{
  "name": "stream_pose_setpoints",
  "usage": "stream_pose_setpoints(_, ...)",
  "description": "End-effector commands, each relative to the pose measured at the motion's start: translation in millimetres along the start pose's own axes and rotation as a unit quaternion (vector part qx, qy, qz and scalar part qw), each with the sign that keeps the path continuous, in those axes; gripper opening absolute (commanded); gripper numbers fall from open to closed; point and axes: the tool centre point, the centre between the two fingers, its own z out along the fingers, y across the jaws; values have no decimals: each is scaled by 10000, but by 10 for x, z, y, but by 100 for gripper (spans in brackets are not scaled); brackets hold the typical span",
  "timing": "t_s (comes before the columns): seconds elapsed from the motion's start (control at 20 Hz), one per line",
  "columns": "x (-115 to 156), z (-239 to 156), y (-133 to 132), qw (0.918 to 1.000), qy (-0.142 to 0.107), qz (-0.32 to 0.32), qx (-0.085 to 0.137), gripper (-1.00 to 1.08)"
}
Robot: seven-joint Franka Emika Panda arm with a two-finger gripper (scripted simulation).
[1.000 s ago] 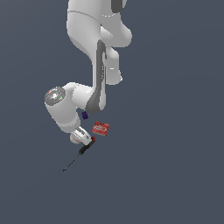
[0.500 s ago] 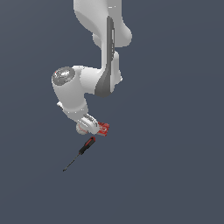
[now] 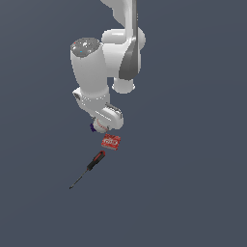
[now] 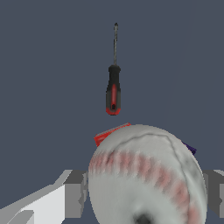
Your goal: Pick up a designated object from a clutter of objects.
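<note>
Exterior view: the baseball (image 3: 99,126) peeks out under the arm's fingers (image 3: 102,126), just above the flat red box (image 3: 111,142); the thin screwdriver (image 3: 87,169) lies apart on the plain dark grey worktop (image 3: 193,183).

Wrist view: the round, stitched baseball (image 4: 146,177) sits between the grey fingers (image 4: 74,194), which grip it.

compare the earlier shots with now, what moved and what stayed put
The arm's wrist has risen, carrying the gripper up off the clutter with the white, red-stitched baseball between its fingers. The flat red box, half hidden earlier, is now uncovered. The red-and-black-handled screwdriver and the red box stayed put.
</note>
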Motion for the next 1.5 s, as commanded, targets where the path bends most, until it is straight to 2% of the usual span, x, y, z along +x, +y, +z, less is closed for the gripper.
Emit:
stream_pose_setpoints(0.0, -149, -217, -62, 10000, 14, 2, -3, -100)
stream_pose_setpoints(0.85, -1210, -1724, -543, 10000, 21, 2, -14, -100)
stream_pose_setpoints(1.15, -1457, -2095, -676, 10000, 14, -1, -6, -100)
stream_pose_setpoints(1.45, -1587, -2299, -758, 10000, 11, -2, -2, -100)
